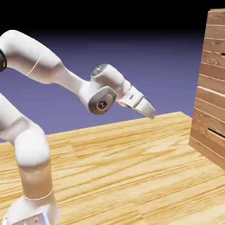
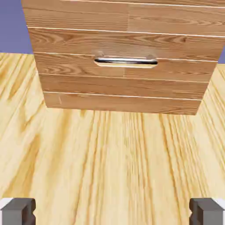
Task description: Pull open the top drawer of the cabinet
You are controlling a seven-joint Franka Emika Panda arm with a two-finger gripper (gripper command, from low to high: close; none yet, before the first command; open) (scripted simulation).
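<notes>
The cabinet [image 1: 210,101] of reddish-brown planks rises at the exterior view's right edge, cut off by the frame. Its top drawer [image 1: 214,48] is the upper front section, above the lower section with a dark slot [image 1: 215,131]. My gripper [image 1: 150,110] hangs in the air well left of the cabinet, pointing down and to the right toward it, touching nothing. The hand view shows the cabinet's [image 2: 123,88] lower planks and a metal handle [image 2: 126,61] in a slot, some way ahead. My gripper [image 2: 112,213] is open, its grey fingertips [image 2: 17,211] wide apart with only floor between.
A light yellowish wooden floor [image 1: 132,167] stretches between the arm's base and the cabinet. The blue-violet backdrop [image 1: 158,57] lies behind.
</notes>
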